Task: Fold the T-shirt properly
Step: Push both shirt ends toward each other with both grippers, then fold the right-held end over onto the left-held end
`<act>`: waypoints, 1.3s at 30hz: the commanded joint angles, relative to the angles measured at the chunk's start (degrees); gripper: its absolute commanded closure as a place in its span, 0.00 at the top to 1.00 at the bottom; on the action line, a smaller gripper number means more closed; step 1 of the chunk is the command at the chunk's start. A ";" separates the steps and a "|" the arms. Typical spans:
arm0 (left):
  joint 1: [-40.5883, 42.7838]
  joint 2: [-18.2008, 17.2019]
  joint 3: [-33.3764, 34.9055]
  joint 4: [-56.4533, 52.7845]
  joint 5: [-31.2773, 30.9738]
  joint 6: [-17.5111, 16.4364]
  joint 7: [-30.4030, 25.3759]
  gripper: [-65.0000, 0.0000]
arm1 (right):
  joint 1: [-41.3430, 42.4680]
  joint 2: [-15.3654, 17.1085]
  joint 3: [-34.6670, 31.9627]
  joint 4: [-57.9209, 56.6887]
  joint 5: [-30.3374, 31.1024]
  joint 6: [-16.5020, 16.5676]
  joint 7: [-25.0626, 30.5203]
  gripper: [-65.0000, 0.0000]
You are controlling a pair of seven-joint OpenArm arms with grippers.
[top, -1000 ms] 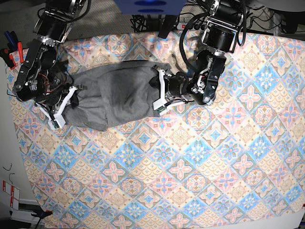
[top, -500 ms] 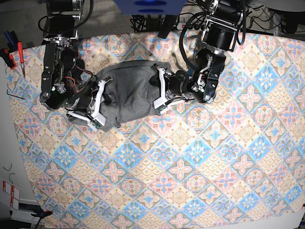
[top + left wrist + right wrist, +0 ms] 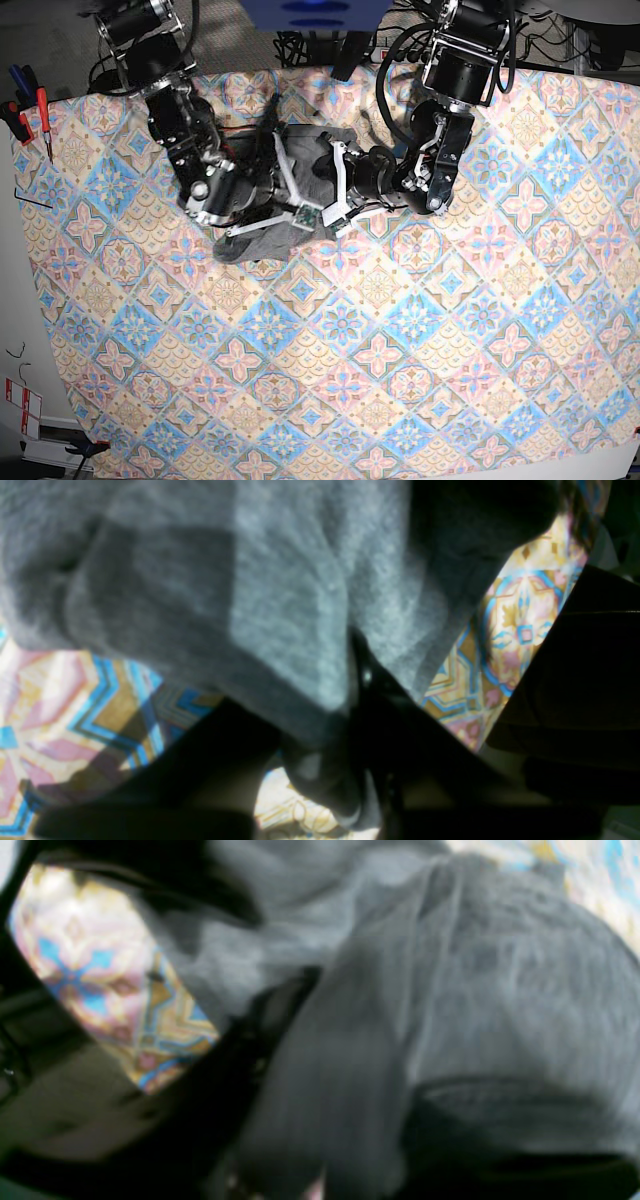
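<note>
The grey T-shirt (image 3: pixel 312 150) lies bunched in a short heap at the back of the patterned tablecloth (image 3: pixel 400 330), squeezed between my two arms. My left gripper (image 3: pixel 335 205) sits at the heap's right edge. In the left wrist view it (image 3: pixel 357 690) is shut on a fold of the T-shirt (image 3: pixel 250 580). My right gripper (image 3: pixel 298 212) reaches over the heap from the left, almost meeting the left one. The right wrist view is blurred. There the T-shirt (image 3: pixel 475 990) drapes across a dark finger (image 3: pixel 270 1005), and the jaws' spacing does not show.
Red-handled tools (image 3: pixel 30 105) lie off the cloth at the far left. Cables (image 3: pixel 330 45) and a blue object (image 3: pixel 315 12) crowd the back edge. The tablecloth ends near the left side, with white floor beyond (image 3: pixel 15 300).
My right arm swept to the right, dragging the shirt's left end over its right part. The long spread shirt became a short heap. The left arm stayed put.
</note>
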 commanded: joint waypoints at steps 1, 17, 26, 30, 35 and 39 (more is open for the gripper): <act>-0.54 0.08 0.01 0.74 -0.62 -0.32 0.14 0.03 | 0.73 -0.09 -1.68 1.14 -1.20 0.14 0.49 0.44; 3.42 -0.01 -21.71 0.83 -0.79 -0.32 5.68 0.03 | 1.96 -2.55 -5.19 1.14 -4.54 0.14 0.49 0.54; 3.50 1.48 -22.58 0.83 -0.35 -0.32 6.12 0.03 | 5.38 -2.55 -15.74 0.79 -4.54 0.14 0.49 0.54; 3.33 2.63 -22.58 0.83 -0.27 -0.32 6.12 0.03 | 7.67 -4.31 -19.00 0.70 -4.54 0.14 0.49 0.54; 3.33 2.63 -22.58 0.83 -0.62 -0.32 6.20 0.03 | 8.29 -7.21 -19.17 -1.23 -4.54 0.14 0.49 0.54; 3.59 2.45 -22.67 0.83 -0.71 -0.32 6.20 0.03 | 8.29 -7.21 -19.17 -1.23 -4.54 0.14 0.49 0.54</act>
